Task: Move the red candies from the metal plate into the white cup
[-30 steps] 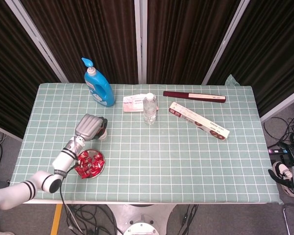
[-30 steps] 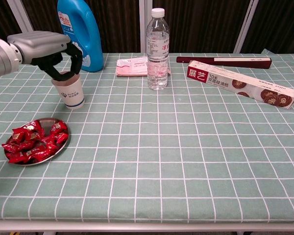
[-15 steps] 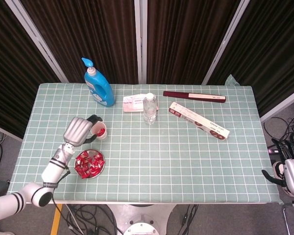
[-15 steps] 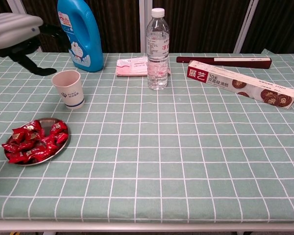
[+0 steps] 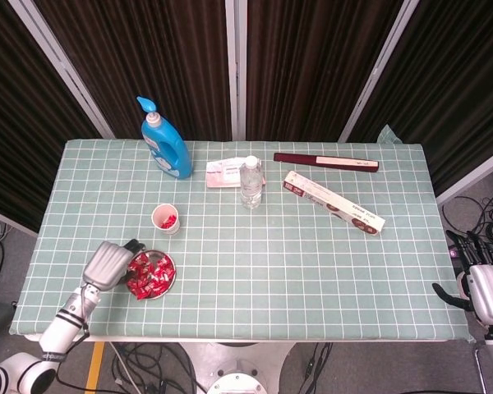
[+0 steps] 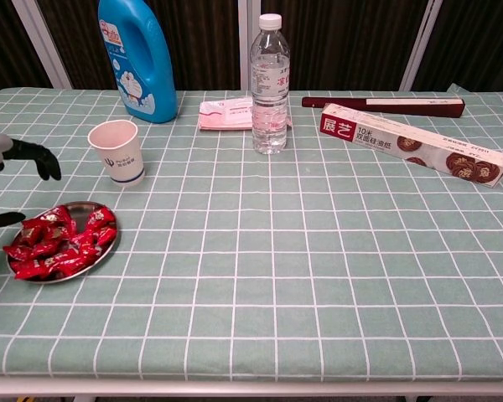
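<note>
A metal plate (image 5: 169,277) heaped with red candies (image 5: 150,273) sits near the table's front left; the chest view shows the plate (image 6: 105,249) and candies (image 6: 57,243) too. The white cup (image 5: 166,219) stands behind it with red candy inside, and appears in the chest view as the cup (image 6: 118,152). My left hand (image 5: 108,264) hovers just left of the plate, fingers apart, holding nothing; its dark fingers and a bit of its grey body show at the chest view's left edge. My right hand (image 5: 486,291) hangs off the table's right side, fingers spread.
A blue detergent bottle (image 5: 166,146) stands at the back left. A water bottle (image 5: 251,182), a pink packet (image 5: 226,174), a dark red long box (image 5: 325,162) and a biscuit box (image 5: 334,203) lie across the back half.
My left hand has drawn back from over the cup, moving toward the front left, and now sits beside the plate. The cup shows red candy inside. The right hand has shifted slightly.
</note>
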Controlling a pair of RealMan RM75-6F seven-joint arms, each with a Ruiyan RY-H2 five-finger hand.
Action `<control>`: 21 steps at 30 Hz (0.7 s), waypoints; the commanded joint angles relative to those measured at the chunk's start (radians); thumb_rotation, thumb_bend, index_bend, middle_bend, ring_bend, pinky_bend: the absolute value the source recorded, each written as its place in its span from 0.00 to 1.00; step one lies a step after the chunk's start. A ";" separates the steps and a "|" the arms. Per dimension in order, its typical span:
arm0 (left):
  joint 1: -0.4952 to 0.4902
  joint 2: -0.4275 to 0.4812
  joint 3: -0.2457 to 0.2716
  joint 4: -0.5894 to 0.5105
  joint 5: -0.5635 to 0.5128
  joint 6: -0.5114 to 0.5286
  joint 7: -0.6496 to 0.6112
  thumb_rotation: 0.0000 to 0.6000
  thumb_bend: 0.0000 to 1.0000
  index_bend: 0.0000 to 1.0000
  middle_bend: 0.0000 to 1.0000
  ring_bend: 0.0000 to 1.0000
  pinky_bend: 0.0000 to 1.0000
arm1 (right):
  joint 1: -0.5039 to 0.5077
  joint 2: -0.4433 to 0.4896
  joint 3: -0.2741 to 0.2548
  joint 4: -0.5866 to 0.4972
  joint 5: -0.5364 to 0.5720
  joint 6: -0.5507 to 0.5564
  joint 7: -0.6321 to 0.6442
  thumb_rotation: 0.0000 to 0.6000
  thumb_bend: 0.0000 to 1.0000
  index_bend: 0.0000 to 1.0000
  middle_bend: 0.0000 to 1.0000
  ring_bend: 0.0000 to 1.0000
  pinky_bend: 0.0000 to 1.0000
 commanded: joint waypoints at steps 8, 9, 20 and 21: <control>-0.011 -0.031 0.003 0.041 -0.020 -0.075 0.084 1.00 0.26 0.39 0.45 0.89 1.00 | -0.005 0.001 -0.003 -0.005 0.009 0.006 -0.003 1.00 0.12 0.06 0.13 0.00 0.15; -0.012 -0.034 0.002 0.043 -0.024 -0.081 0.090 1.00 0.26 0.39 0.45 0.89 1.00 | -0.005 0.001 -0.003 -0.005 0.010 0.007 -0.002 1.00 0.12 0.06 0.13 0.00 0.15; -0.020 -0.055 -0.007 0.072 -0.045 -0.126 0.125 1.00 0.25 0.39 0.45 0.88 1.00 | -0.007 0.000 -0.001 -0.007 0.020 0.009 -0.004 1.00 0.11 0.06 0.13 0.00 0.17; -0.020 -0.055 -0.008 0.072 -0.044 -0.127 0.126 1.00 0.25 0.39 0.45 0.88 1.00 | -0.006 0.000 -0.001 -0.008 0.020 0.009 -0.004 1.00 0.11 0.06 0.13 0.00 0.18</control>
